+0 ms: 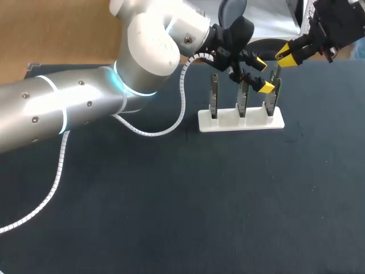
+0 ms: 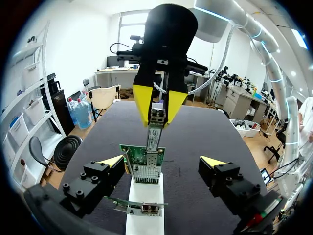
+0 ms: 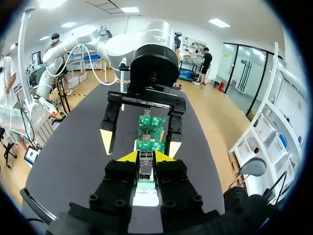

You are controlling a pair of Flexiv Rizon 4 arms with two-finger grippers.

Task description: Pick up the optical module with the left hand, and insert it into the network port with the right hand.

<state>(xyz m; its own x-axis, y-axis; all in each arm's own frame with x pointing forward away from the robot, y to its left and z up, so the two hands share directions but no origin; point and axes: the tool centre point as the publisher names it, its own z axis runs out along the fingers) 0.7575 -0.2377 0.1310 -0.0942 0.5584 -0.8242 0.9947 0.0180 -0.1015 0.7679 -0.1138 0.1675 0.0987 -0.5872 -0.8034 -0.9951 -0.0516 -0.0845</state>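
A white stand [image 1: 225, 122] holds three upright green network cards. My right gripper [image 1: 289, 57] hangs above the rightmost card [image 1: 276, 96], shut on the silver optical module [image 3: 145, 169]. In the left wrist view the module [image 2: 155, 125] points down, its lower end meeting the port cage on top of a card [image 2: 143, 160]; how deep it sits I cannot tell. My left gripper [image 1: 262, 75] stands open beside that card, with its yellow fingertips [image 2: 112, 161] on either side and nothing held. The right gripper [image 2: 159, 105] faces it from across the stand.
The dark table [image 1: 182, 205] spreads out in front of the stand. My left arm's thick silver body [image 1: 85, 105] and its white coiled cable [image 1: 57, 171] cross the left half. Two other cards [image 1: 214, 98] stand to the left on the same stand.
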